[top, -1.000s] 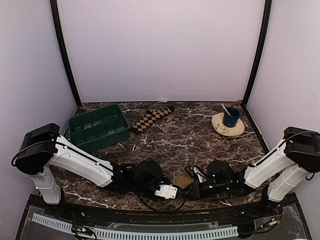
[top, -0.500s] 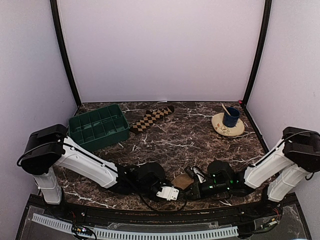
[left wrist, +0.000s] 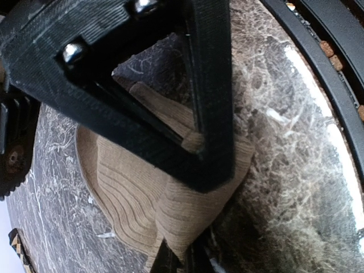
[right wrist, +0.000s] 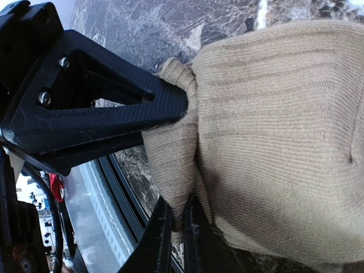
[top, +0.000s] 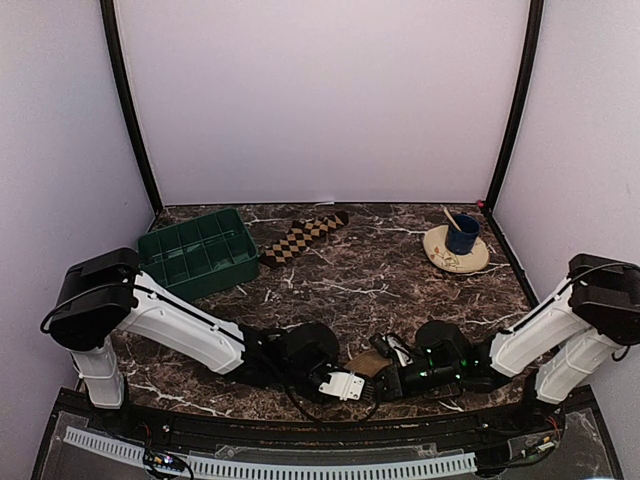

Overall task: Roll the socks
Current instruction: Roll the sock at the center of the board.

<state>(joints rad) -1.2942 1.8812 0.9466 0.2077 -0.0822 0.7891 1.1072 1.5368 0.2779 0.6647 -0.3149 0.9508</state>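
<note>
The tan-brown sock [top: 368,364] lies bunched at the table's near edge between my two grippers. My left gripper [top: 352,384] is shut on a fold of it; the left wrist view shows the ribbed cloth [left wrist: 125,187] pinched between my fingertips [left wrist: 179,259]. My right gripper [top: 386,380] is shut on the same fold; in the right wrist view the sock [right wrist: 273,142] fills the right side and the pinch [right wrist: 176,227] is at the bottom. The other arm's black finger crosses each wrist view. The brown-and-black checkered sock [top: 300,238] lies flat at the back, untouched.
A green compartment tray [top: 195,255] stands at the back left. A cream plate [top: 440,255] with a blue cup [top: 462,234] and a stick sits at the back right. The black front rail [top: 300,440] runs just below the grippers.
My left gripper has shifted only slightly, and about as much of the tan sock shows between the grippers. The right arm has barely moved.
</note>
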